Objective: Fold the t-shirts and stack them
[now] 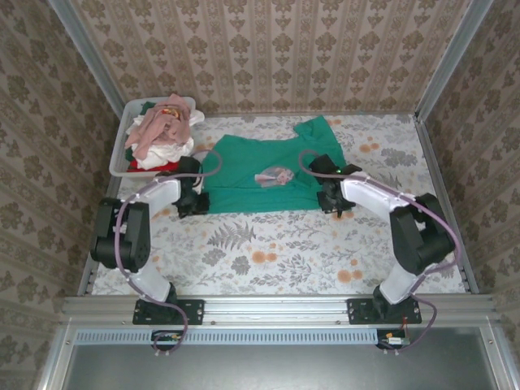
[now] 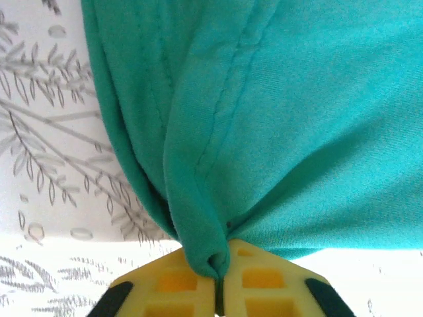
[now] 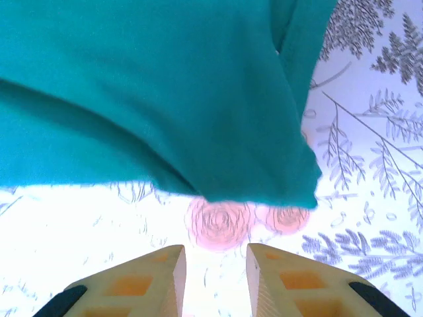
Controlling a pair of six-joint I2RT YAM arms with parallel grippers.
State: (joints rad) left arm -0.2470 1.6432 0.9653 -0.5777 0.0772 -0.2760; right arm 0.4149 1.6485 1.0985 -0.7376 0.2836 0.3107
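Table (image 1: 268,260), floral cover. The teal t-shirt (image 1: 260,166) is spread flat at mid-table, and its near edge runs across from one gripper to the other. One sleeve points to the far right.

White tub (image 1: 120,165) at the far-left corner holds a heap of pink, white and red shirts (image 1: 162,130). It is apart from the teal shirt and just beyond the left arm.

Left gripper (image 2: 220,264) is at the near-left corner of the shirt. Its fingers are pressed together on a bunched fold of the edge, and the cloth rises away from them.

Right gripper (image 3: 216,254) is at the near-right corner with its jaws apart and nothing between them. The shirt's corner lies just ahead of the fingertips and slightly to their right, not yet inside the gap.

Chest print (image 1: 274,175) faces up, between the two arms.

We judge that the coming move turns on the right side, since that corner must enter the jaws before any two-handed lift. Nothing stands in the way. The risk is closing short of the cloth.
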